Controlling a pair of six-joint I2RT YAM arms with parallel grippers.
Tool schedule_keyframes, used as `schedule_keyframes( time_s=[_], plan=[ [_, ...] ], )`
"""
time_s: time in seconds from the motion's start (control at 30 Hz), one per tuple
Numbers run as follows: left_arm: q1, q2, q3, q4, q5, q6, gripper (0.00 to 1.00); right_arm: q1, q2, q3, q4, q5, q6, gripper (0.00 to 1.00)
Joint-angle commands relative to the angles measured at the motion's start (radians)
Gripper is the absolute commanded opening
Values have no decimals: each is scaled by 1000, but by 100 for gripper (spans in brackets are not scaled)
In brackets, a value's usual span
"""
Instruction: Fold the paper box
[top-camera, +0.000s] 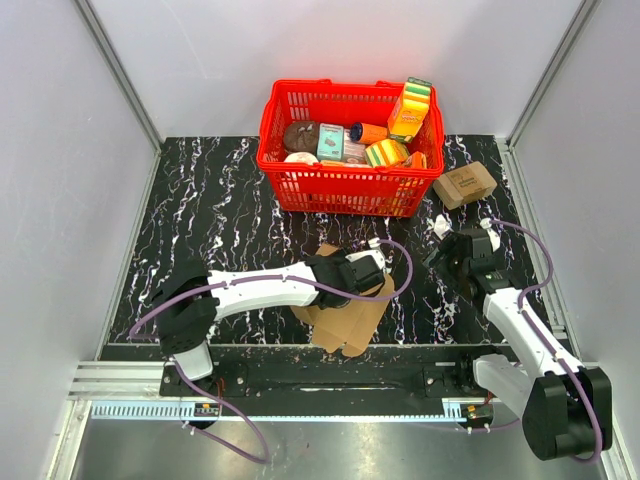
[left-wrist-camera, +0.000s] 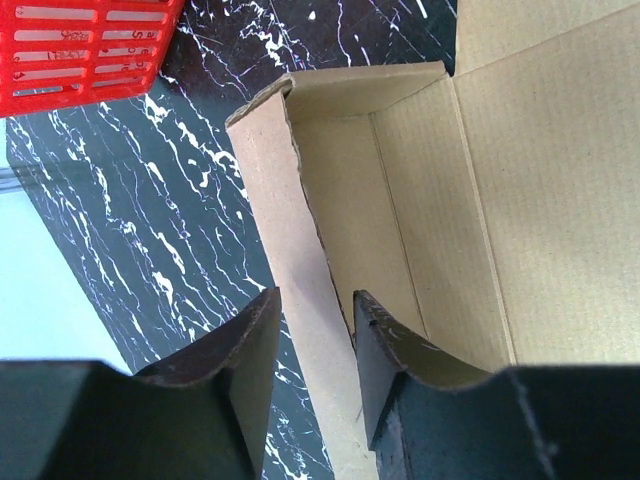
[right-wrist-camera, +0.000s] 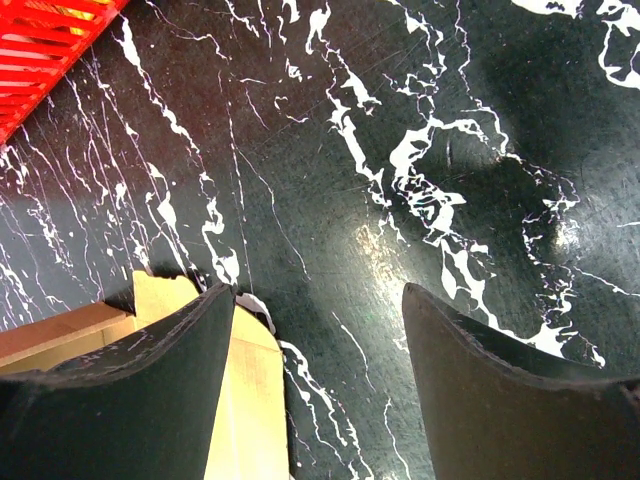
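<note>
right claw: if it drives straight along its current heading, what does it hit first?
Likely the bare black tabletop: the right claw points down at it, open, nothing between. A paper box edge lies beside one finger; depth unclear.

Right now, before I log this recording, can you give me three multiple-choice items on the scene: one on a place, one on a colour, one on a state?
1. Relative to the basket, the paper box lies: A inside it; B on the table, on its near side; C behind it.
2. The basket is: A red; B blue; C green.
3. The right gripper is: A shut on cardboard; B shut on nothing; C open, with nothing between its fingers.

Answers: 1 B, the top view shows the box on the table, nearer than the basket. 2 A, its mesh walls are red. 3 C, its wrist view shows a wide gap with only tabletop behind it.
</note>
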Motion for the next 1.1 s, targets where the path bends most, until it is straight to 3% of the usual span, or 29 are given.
schedule_keyframes(
  time_s=[0.0,0.47,0.73,0.9,1.07],
  plan=[
    [-8,0,30,-15,-42,17,38,-11,-2,2,40,-15,-14,74],
    [-8,-11,-5,-7,-51,20,0,-21,-19,27,24,-24,-27,74],
    [43,-104,-68,80,111,-3,0,-49,-34,120,-58,8,-59,74],
    [98,-184,-141,157,223,-69,0,-135,-14,179,-117,34,-86,75],
    [153,-245,-215,260,346,-167,0,-240,76,217,-97,-40,-109,75]
  ],
)
